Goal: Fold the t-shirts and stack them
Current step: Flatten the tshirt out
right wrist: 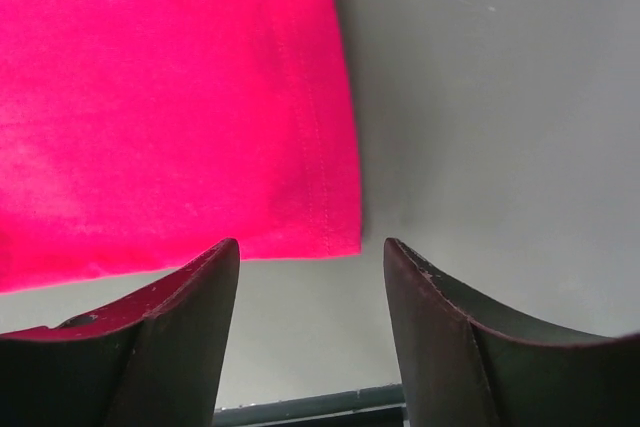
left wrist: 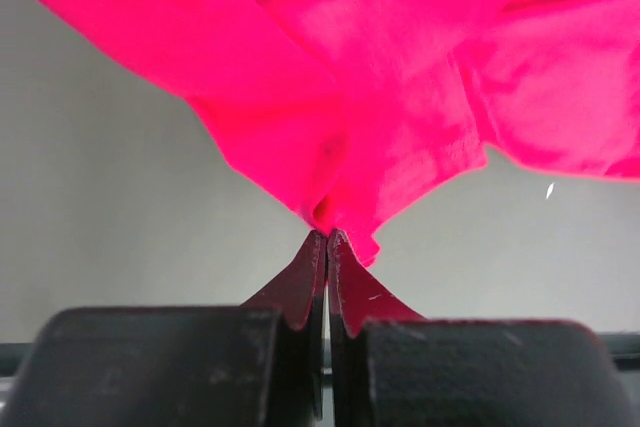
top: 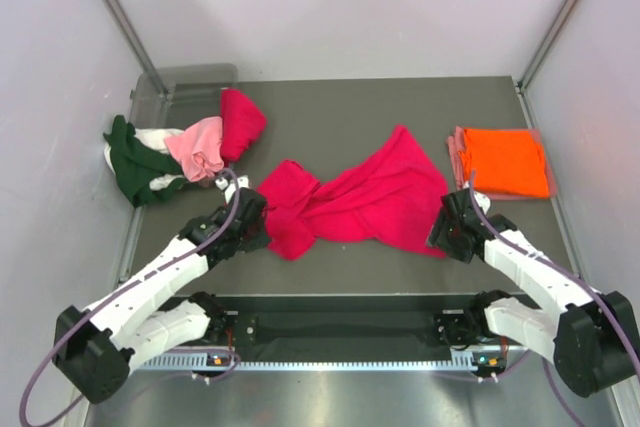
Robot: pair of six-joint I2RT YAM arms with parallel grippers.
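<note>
Grey table (top: 350, 107) between pale walls (top: 350, 7), left fingers (left wrist: 300, 292) clamped on crimson t-shirt (top: 370, 197), right fingers (right wrist: 190, 297) apart near its hem

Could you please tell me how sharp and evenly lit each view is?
Top external: even, sharp light, soft shadows around the crimson t-shirt. Left wrist: cloth oversaturated, folds washed out; left gripper dark. Right wrist: hem stitching readable; right gripper dark, blurred.
</note>
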